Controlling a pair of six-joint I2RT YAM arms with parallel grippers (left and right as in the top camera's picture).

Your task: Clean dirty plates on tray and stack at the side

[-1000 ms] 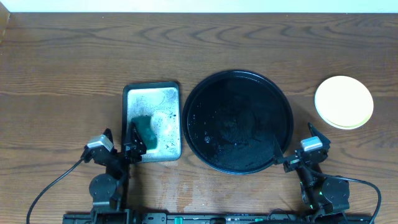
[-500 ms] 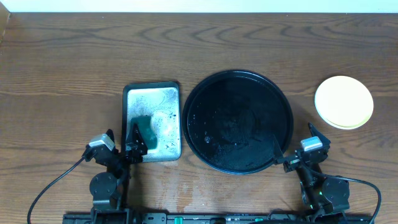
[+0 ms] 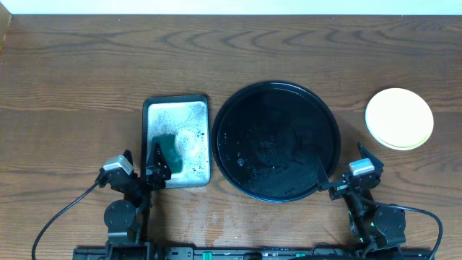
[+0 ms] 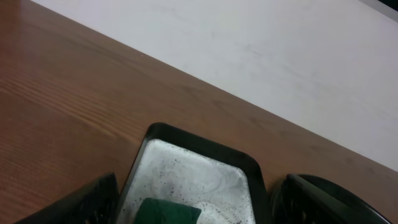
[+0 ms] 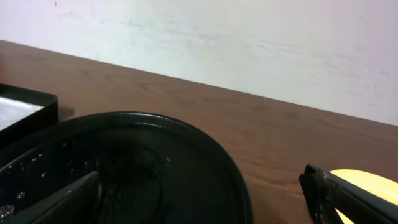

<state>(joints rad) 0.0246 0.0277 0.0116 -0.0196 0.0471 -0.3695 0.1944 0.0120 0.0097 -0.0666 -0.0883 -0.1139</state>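
The round black tray (image 3: 278,90) lies at the table's middle, wet with droplets, with no plate on it; it also fills the lower left of the right wrist view (image 5: 186,127). A pale yellow plate (image 3: 399,118) sits on the table to the right of the tray and shows at the right wrist view's edge (image 5: 367,180). Whether other plates lie under it I cannot tell. My left gripper (image 3: 140,157) is open over the near end of a soapy pan (image 4: 199,183). My right gripper (image 3: 341,162) is open and empty at the tray's near right rim (image 5: 200,177).
A rectangular metal pan (image 3: 189,115) with suds stands left of the tray. A green sponge (image 3: 167,148) lies in its near left part, below my left fingers and not gripped (image 4: 169,211). A white wall lies beyond the table's far edge.
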